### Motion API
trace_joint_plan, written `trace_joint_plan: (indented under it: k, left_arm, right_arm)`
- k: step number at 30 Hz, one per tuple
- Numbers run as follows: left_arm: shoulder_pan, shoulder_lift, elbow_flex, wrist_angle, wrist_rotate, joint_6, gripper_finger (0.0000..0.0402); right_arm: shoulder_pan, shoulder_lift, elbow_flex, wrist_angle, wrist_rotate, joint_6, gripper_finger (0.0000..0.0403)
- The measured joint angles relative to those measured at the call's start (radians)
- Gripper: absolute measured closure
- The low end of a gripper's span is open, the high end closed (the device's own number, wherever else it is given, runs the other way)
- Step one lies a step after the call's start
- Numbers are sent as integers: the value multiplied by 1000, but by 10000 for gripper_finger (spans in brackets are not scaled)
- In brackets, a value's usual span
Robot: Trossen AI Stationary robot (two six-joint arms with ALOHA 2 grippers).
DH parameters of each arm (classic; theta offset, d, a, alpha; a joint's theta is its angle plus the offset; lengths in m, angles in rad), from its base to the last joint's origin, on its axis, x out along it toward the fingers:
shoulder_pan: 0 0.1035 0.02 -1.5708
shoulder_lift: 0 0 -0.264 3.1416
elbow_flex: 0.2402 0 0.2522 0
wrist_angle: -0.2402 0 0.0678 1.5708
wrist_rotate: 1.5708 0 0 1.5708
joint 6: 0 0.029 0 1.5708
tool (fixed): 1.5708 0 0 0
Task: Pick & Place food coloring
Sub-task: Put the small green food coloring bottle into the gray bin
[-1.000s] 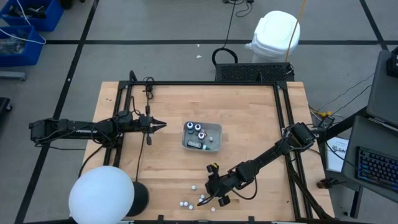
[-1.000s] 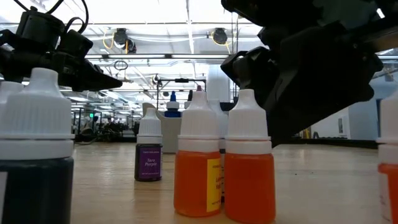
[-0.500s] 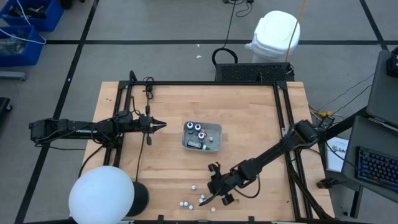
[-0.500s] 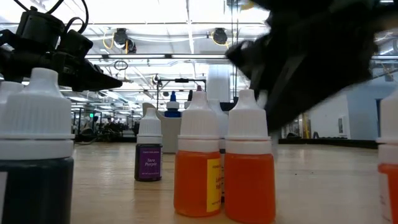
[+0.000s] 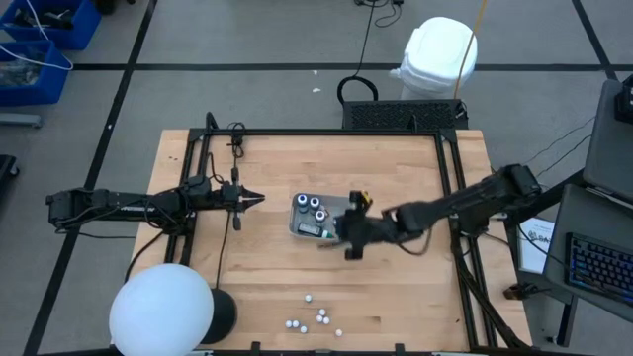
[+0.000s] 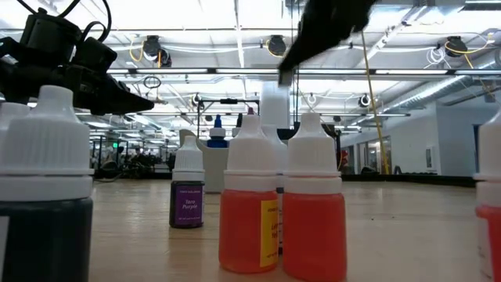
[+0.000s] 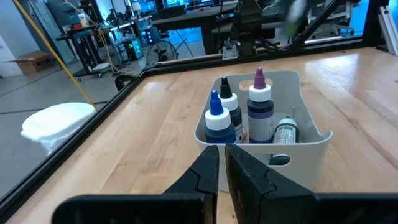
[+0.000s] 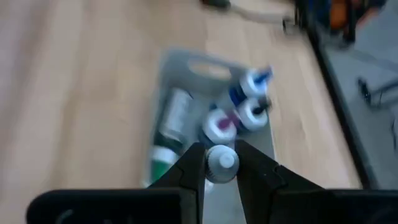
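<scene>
My right gripper [image 8: 222, 167] hangs over the right part of the grey tray [image 5: 339, 210], shut on a small white-capped food coloring bottle [image 8: 222, 159]. The tray holds three upright dark bottles [image 7: 259, 107] and a lying white one [image 7: 285, 132]. Several more small bottles [image 5: 316, 317] stand on the wood near the table's near edge; in the low view they show close up, two orange [image 6: 313, 211] and one purple [image 6: 188, 196]. My left gripper [image 7: 222, 169] waits shut, left of the tray [image 7: 297, 148]. My right gripper pinches the small bottle between its two fingers [image 8: 194, 167], at or just under the white cap [image 8: 225, 160]. The fingers slant down toward the tray. The bottle is lifted clear, above the tray's inside, with its cap toward the wrist camera.
A black frame [image 5: 450, 198] runs along the table's far, left and right edges. A white lamp globe [image 5: 160, 311] on a dark base stands at the near left corner. Bare wood lies between the tray and the loose bottles.
My right gripper has risen from among the loose bottles at the near edge and swung toward the far edge, to above the tray, tipping less steeply downward on the way. It carries a small bottle with it.
</scene>
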Motion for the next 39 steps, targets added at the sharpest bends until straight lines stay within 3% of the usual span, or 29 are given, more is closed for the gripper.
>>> trace_joint_plan:
  k: [9,20,28,39]
  left_arm:
    - [0,0,0,-17,-2,8,366]
    - [1,0,-1,-25,-11,34,366]
    - [1,0,-1,-25,-10,33,366]
    - [1,0,-1,-30,-10,34,366]
  right_arm:
    - [-180,38,-172,242,-186,-34,348]
    - [-253,54,-178,235,-262,-37,348]
    - [-258,74,-178,244,-263,-34,348]
    - [-164,79,-178,348,-259,-15,347]
